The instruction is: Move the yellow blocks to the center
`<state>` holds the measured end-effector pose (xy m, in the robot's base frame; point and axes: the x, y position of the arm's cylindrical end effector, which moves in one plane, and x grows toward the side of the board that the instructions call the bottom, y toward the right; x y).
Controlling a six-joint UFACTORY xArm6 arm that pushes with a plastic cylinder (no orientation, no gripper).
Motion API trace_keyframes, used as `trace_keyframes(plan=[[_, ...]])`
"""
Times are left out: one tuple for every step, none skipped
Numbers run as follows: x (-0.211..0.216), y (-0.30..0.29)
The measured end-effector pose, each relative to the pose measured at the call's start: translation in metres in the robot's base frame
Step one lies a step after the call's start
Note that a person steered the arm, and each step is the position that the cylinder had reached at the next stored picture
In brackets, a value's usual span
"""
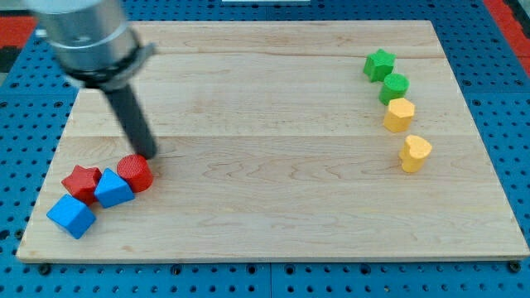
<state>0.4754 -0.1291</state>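
You are looking at a pale wooden board with visible grain point(273, 190), lying flat on a blue perforated metal base point(25, 149) that shows on every side. A red patch point(16, 29) fills the view's top-left corner. Light is even.

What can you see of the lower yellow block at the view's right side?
The lower yellow block looks heart-shaped, matte painted, lying flat on the wooden board near its right edge. It touches nothing; the yellow hexagonal block sits just above it, apart. My tip is far off at the view's left.
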Motion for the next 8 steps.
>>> trace_keyframes(plan=[[0.030,0.076],[0.049,0.212],[0.048,0.317],[0.039,0.368],[0.003,0.303],[-0.030,0.260],[-0.061,0.254],[-0.071,0.202]])
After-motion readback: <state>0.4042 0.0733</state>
